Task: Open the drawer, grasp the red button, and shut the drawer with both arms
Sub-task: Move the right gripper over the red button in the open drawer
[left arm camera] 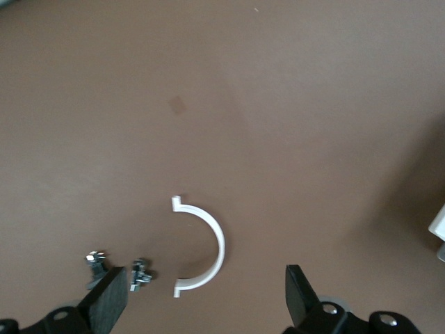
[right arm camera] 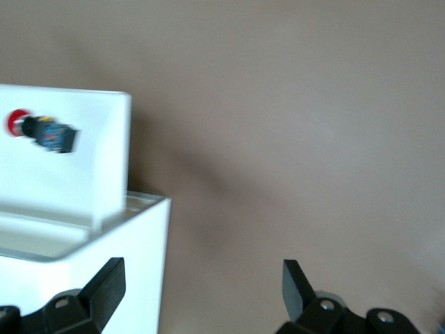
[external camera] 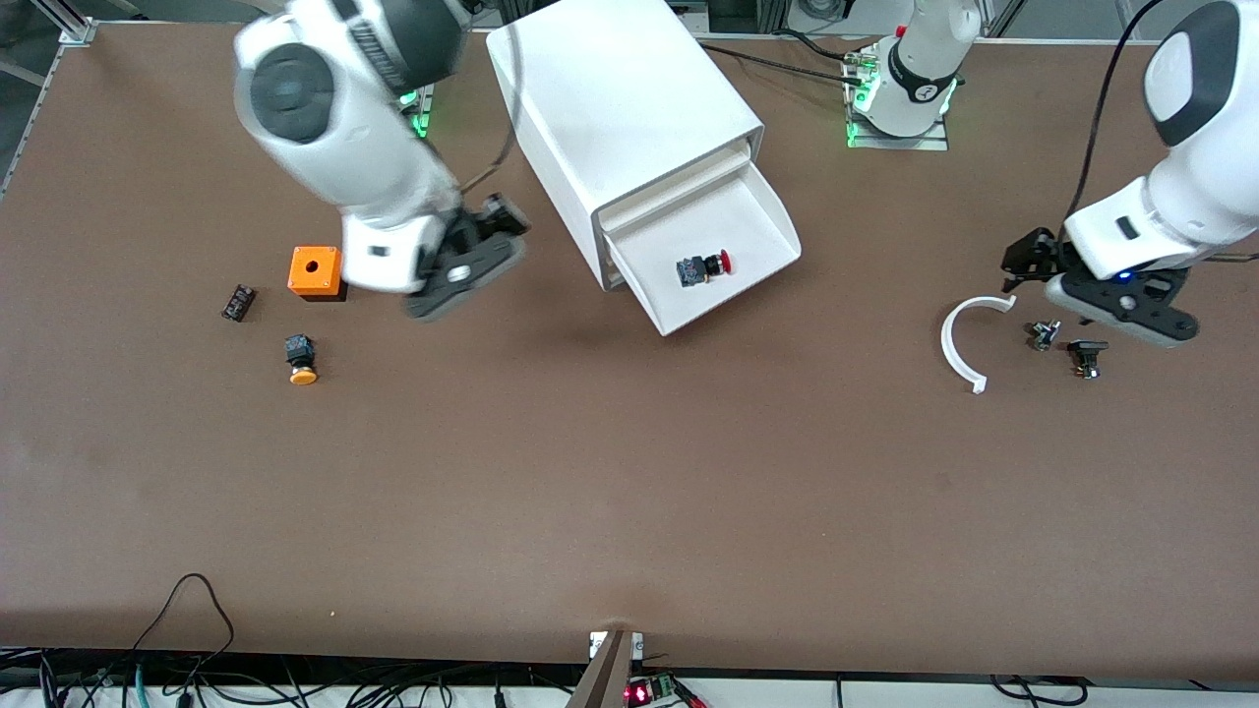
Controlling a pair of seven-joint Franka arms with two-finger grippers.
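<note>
The white cabinet [external camera: 629, 108] stands on the table between the arms' bases. Its lowest drawer [external camera: 777, 221] is pulled out toward the front camera. The red-capped button [external camera: 703, 267] lies on its side in the drawer, and also shows in the right wrist view [right arm camera: 42, 131] in the drawer [right arm camera: 76, 188]. My right gripper [external camera: 482, 258] is open and empty, up in the air beside the cabinet, toward the right arm's end; in its wrist view [right arm camera: 201, 285] one finger is over the cabinet's corner [right arm camera: 104, 278]. My left gripper [external camera: 1082, 295] [left arm camera: 205, 299] is open and empty, high over the table.
A white half ring [external camera: 959, 339] [left arm camera: 212, 240] and two small metal parts [external camera: 1043, 334] [left arm camera: 141, 273] lie below the left gripper. An orange cube [external camera: 315, 270], a yellow-capped button [external camera: 301, 359] and a small dark part [external camera: 237, 302] lie toward the right arm's end.
</note>
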